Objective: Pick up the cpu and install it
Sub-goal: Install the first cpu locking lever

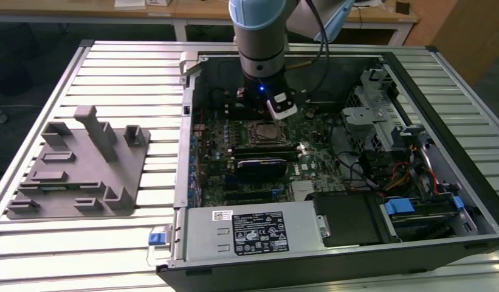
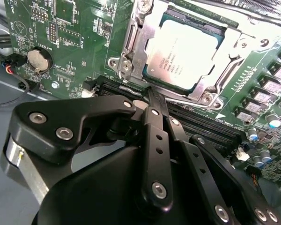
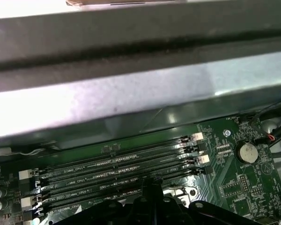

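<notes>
Exterior view: the arm reaches down into the open computer case (image 1: pixel 443 182) at the centre of the frame, its gripper (image 1: pixel 280 109) low over the green board. The chip (image 1: pixel 263 129) lies in its socket just below the gripper, at mid-frame. A grey fixture plate (image 1: pixel 75 173) sits on the table at the left, well apart.

Second wrist view: the chip (image 2: pixel 182 54) sits flat in the metal socket frame (image 2: pixel 131 44) in the upper middle of the frame. The gripper (image 2: pixel 152 96) has its black fingers drawn together to a point, holding nothing, just beside the frame's near edge.

First wrist view: the memory slots (image 3: pixel 117 166) cross the lower half of the frame, with the case wall above.

Assessment: the chip looks light, stiff, thin and smooth-topped, with a fragile underside. Hold is best by two opposite edges, kept level
</notes>
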{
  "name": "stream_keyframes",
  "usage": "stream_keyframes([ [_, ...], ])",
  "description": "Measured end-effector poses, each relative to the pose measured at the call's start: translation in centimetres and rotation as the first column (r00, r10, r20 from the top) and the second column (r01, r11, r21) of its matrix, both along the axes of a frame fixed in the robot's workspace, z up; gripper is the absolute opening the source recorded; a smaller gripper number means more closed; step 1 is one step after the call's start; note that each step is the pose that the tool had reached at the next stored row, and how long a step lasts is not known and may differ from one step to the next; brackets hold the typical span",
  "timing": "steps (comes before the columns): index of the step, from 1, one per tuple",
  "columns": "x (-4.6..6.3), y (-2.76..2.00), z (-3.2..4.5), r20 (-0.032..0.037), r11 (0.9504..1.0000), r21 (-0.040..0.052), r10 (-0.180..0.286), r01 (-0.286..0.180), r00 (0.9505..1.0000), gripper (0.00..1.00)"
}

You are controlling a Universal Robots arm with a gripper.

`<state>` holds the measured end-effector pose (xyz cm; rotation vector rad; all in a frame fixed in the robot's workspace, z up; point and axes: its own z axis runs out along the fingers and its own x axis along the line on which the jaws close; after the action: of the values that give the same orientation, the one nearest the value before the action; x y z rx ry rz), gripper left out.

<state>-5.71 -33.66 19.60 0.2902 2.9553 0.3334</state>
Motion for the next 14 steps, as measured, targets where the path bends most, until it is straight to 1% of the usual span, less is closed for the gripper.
stream_keyframes([
  [5, 0.02, 0.04, -0.03, 0.0003, 1.0000, 0.0004, -0.002, 0.002, 1.0000, 0.11],
  [11, 0.03, 0.58, -0.05, 0.0002, 0.9999, 0.0002, -0.013, 0.013, 0.9999, 0.11],
  [14, 0.04, 0.63, -0.05, 0.0003, 0.9999, -0.0007, -0.015, 0.015, 0.9999, 0.11],
])
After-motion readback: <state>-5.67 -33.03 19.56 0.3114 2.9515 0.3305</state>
